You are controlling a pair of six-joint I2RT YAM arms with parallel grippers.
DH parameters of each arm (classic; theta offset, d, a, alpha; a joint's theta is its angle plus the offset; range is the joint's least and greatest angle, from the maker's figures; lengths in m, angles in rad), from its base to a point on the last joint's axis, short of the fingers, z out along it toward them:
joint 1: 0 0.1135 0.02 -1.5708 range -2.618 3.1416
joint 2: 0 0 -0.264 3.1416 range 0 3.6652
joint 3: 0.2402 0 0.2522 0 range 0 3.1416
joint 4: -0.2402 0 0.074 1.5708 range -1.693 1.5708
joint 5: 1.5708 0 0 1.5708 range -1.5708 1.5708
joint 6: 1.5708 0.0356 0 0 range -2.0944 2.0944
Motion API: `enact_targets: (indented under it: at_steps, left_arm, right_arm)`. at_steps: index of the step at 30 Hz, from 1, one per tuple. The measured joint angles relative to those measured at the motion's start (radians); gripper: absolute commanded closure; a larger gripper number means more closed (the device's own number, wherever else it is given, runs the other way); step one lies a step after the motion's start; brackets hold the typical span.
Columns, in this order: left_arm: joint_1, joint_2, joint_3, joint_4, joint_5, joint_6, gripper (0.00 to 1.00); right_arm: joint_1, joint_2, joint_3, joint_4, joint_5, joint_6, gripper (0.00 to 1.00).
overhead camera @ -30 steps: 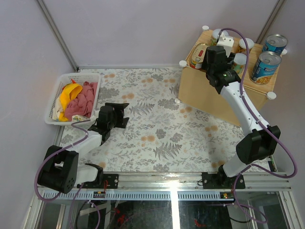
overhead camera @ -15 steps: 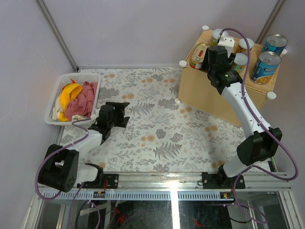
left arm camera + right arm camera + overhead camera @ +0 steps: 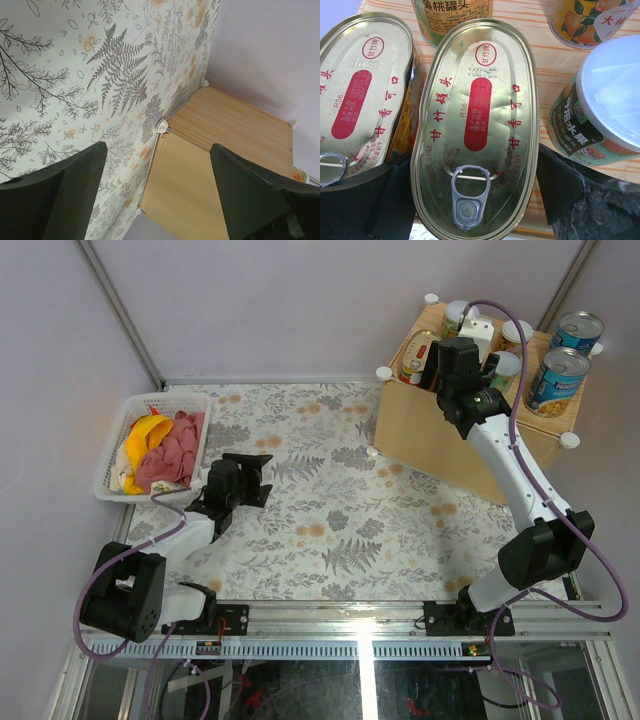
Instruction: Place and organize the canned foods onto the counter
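Right gripper [image 3: 475,197] is down over the counter [image 3: 450,445], fingers straddling one gold oval tin [image 3: 475,125], one finger per long side and really snug. Honestly can't tell if I'm actually squeezing it or just next to it. Its twin, the other oval tin [image 3: 362,95], lies right beside it, and a green-labelled can [image 3: 600,110] with a pale lid stands on the other side. Both blue-labelled cans [image 3: 557,380] are up there too. Left gripper [image 3: 157,149] is spread wide over the fern-print table [image 3: 330,510], holding nothing.
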Motion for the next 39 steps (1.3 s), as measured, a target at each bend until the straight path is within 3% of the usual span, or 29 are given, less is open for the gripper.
enact_targets:
  at_steps: [39]
  left_arm:
    - [0.000,0.011,0.077,-0.016,0.000,0.037,0.16]
  right_arm:
    - [0.044,-0.071,0.076,-0.060,-0.049,-0.002,0.08]
